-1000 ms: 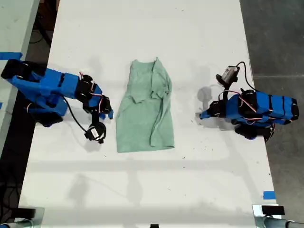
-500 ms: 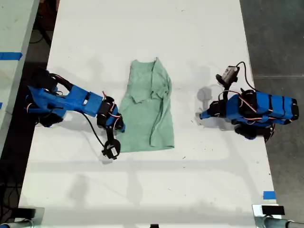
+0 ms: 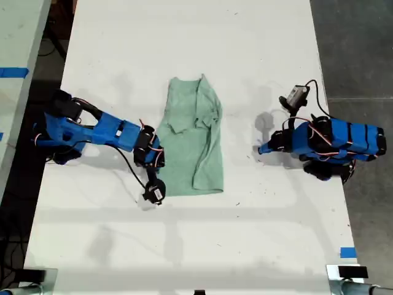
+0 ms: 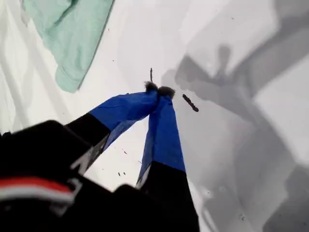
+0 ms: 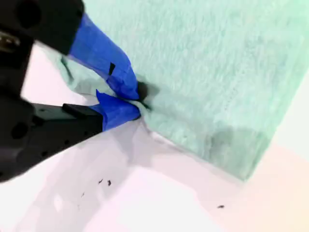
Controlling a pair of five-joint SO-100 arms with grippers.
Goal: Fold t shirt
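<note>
Exterior view straight down over the table, both wrist views close along their jaws, all sharing the t shirt.

The first wrist view cuts off the t shirt at the frame edge; in the second wrist view the cloth beside my second hand is blurred, grip uncertain.

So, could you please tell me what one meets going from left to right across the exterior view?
My second gripper at the shirt's edge → the t shirt → bare table → my first gripper, with the blue tape furthest over.
</note>
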